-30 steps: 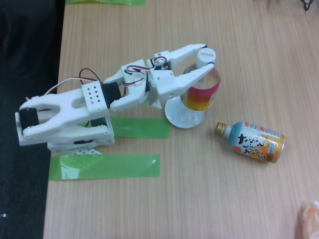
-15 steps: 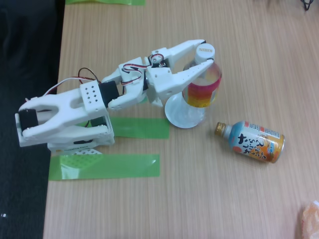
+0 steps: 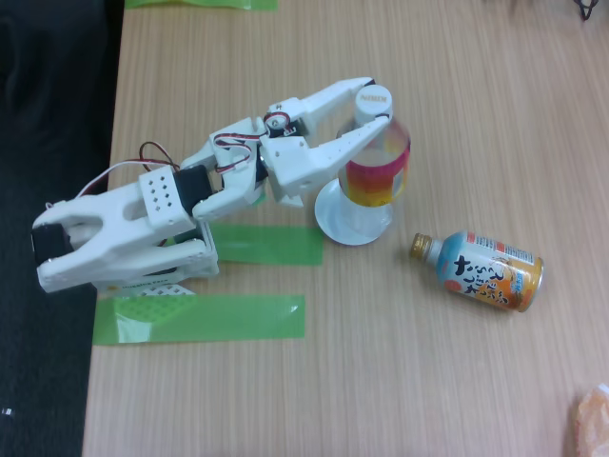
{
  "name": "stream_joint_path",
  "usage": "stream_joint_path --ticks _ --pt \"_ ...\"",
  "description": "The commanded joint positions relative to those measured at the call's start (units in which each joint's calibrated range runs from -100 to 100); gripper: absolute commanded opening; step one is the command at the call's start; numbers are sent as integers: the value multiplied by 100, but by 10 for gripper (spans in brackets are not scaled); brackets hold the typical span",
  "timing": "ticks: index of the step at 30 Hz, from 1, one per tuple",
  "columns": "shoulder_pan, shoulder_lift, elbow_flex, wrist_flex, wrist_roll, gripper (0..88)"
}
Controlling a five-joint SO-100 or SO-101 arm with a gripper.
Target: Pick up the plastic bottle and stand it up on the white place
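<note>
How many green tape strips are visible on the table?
3: one beside the arm's base, one in front of it nearer the camera, and one cut off at the top edge. More could lie under the arm.

Fixed cam: high, steep down on table [image 3: 400, 381], arm base left, fairly close.

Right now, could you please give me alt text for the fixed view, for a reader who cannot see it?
A white robot arm's gripper straddles the neck of an upright plastic bottle standing on a small white plate on a wooden table. An orange-and-blue can lies on its side nearby, and green tape strips sit by the arm's base.
</note>
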Motion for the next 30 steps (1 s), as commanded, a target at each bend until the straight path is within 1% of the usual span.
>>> stream_joint_path --ticks 1,6,22,27,30 --pt "-263 -55 6 -14 -7 172" --pt "-426 -21 42 -14 -7 172" --pt "-359 -21 332 3 -2 172" --pt "-359 -97 386 372 -2 172" --pt "-359 -97 386 415 -2 172"
